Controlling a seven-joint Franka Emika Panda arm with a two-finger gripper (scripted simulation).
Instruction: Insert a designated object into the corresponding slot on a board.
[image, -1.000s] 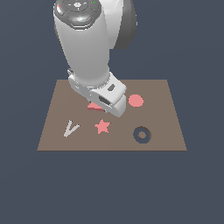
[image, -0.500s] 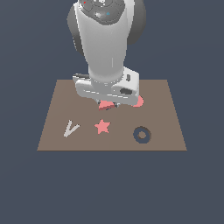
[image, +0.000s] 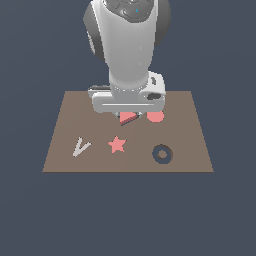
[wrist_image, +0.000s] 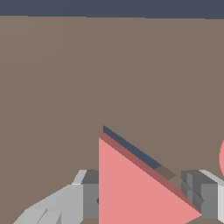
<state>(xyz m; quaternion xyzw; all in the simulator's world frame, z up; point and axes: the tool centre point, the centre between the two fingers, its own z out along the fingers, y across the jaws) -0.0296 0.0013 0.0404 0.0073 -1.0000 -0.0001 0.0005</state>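
Insertion step, final alignment. Hand (wrist_image: 142, 203) low over the board (image: 190, 130), centre of the exterior frame, pinching the red triangle block (wrist_image: 135, 188) between both fingers (wrist_image: 203, 197). Block visible in the exterior view just under the wrist housing, centre frame, close above the board surface; contact with the board not resolvable. In the wrist frame, lower centre: dark navy slot (wrist_image: 131, 148) showing as a thin strip along the block's slanted edge, so block offset slightly from the recess, not seated yet. Red disc (image: 155, 117) just beside the block on the exterior view's right; red star (image: 117, 144) lower centre, grey V piece (image: 80, 147) lower left, dark ring recess (image: 162, 154) lower right, all apart from the hand. Next, as a judgement: small lateral nudge toward the exposed navy strip, keep the edges parallel, then straight down and release. Risk: corner catching the slot rim, or clipping the disc.
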